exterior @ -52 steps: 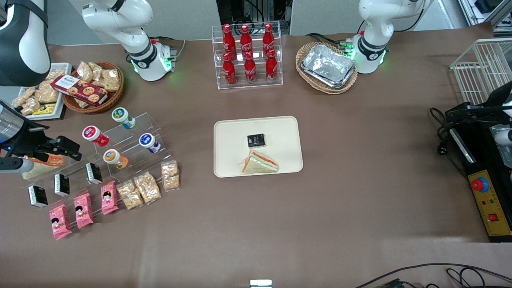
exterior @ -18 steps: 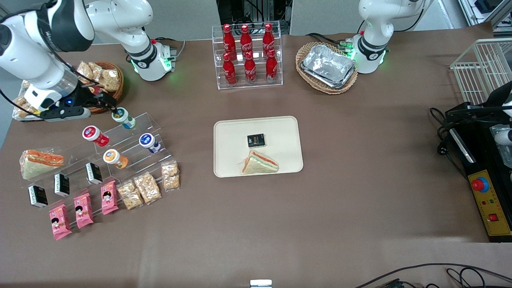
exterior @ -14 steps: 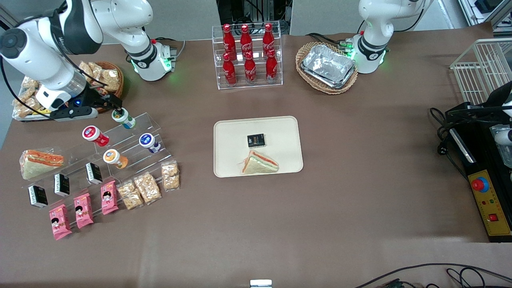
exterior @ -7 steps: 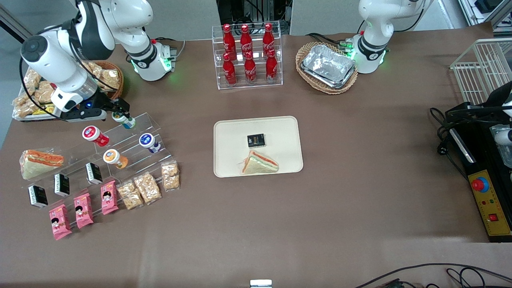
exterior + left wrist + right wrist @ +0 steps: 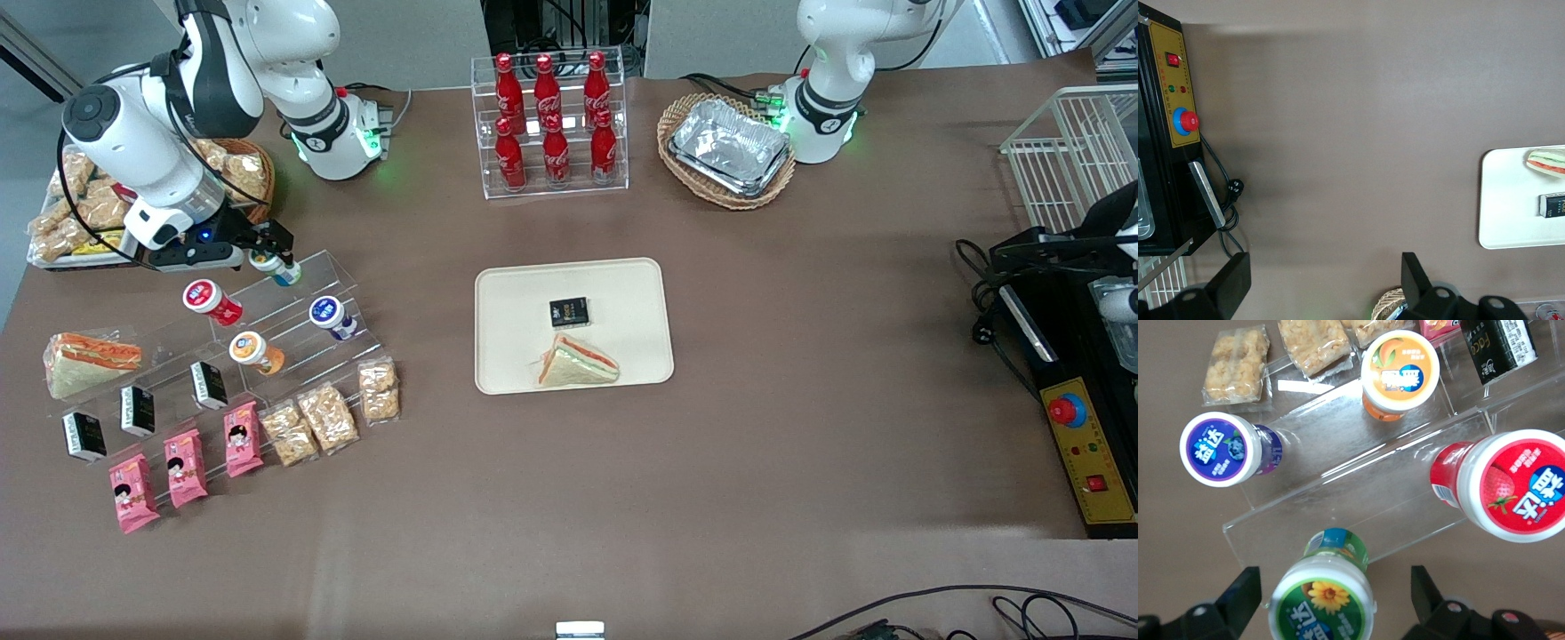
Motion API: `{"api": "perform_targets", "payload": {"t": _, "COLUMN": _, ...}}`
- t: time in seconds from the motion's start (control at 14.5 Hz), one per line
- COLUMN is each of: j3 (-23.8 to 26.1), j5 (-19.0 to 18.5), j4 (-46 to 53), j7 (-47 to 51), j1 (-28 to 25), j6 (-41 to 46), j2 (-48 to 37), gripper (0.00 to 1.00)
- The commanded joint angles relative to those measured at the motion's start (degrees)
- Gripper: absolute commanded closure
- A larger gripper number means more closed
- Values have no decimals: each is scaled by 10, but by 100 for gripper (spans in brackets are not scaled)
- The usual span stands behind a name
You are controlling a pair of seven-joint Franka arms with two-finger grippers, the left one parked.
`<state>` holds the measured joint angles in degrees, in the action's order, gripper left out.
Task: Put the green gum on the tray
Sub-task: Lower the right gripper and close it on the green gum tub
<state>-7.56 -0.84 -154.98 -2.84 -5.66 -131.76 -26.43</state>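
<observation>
Front view: my right arm's gripper (image 5: 271,252) hangs over the green gum (image 5: 275,267), which stands on the top step of the clear rack (image 5: 293,320) at the working arm's end of the table. The tray (image 5: 622,284) lies well apart at mid-table, already carrying a sandwich (image 5: 578,363) and a small black box (image 5: 569,312). From here the arm hides most of the lid, so I judge the approach only roughly.

Right wrist view: the fingers (image 5: 1238,593) stand spread, one on each side of the gum (image 5: 1323,603), neither touching it. I judge the step in hand to be the grasp: I should lower straight down, keep the lid centred, and close on the body below the lid. The red-lidded bottle (image 5: 1511,487) sits near one finger, so any sideways drift risks knocking it. This view alone shows that clearance; it does not show the tray.

Left wrist view: one end of the tray appears (image 5: 1491,200), holding the sandwich and the small black box, with bare space for a landing spot.
</observation>
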Motion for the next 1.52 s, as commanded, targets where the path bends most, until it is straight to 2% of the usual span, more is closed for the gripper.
{"api": "perform_targets", "payload": {"t": 0.0, "j3": 2, "j5": -7, "j4": -10, "j7": 5, "j1": 1, "j6": -3, "j2": -8, "gripper": 0}}
{"api": "perform_targets", "payload": {"t": 0.34, "j3": 6, "j5": -7, "j4": -9, "j7": 6, "j1": -1, "j6": 11, "j2": -7, "gripper": 0}}
{"api": "perform_targets", "payload": {"t": 0.62, "j3": 12, "j5": -7, "j4": -9, "j7": 6, "j1": -1, "j6": 15, "j2": -9, "gripper": 5}}
{"api": "perform_targets", "payload": {"t": 0.83, "j3": 12, "j5": -7, "j4": -9, "j7": 6, "j1": -1, "j6": 18, "j2": -10, "gripper": 18}}
{"api": "perform_targets", "payload": {"t": 0.9, "j3": 12, "j5": -7, "j4": -9, "j7": 6, "j1": -1, "j6": 18, "j2": -9, "gripper": 27}}
{"api": "perform_targets", "payload": {"t": 1.03, "j3": 12, "j5": -7, "j4": -9, "j7": 5, "j1": -1, "j6": 18, "j2": -9, "gripper": 36}}
{"api": "perform_targets", "payload": {"t": 1.17, "j3": 12, "j5": -7, "j4": -7, "j7": 1, "j1": -1, "j6": 19, "j2": -9, "gripper": 37}}
{"api": "perform_targets", "payload": {"t": 1.24, "j3": 12, "j5": -7, "j4": -6, "j7": 1, "j1": -1, "j6": 19, "j2": -11, "gripper": 40}}
{"api": "perform_targets", "payload": {"t": 1.31, "j3": 12, "j5": -7, "j4": -4, "j7": 1, "j1": -1, "j6": 24, "j2": -12, "gripper": 48}}
{"api": "perform_targets", "payload": {"t": 1.45, "j3": 12, "j5": -7, "j4": 5, "j7": 1, "j1": -1, "j6": 31, "j2": -12, "gripper": 49}}
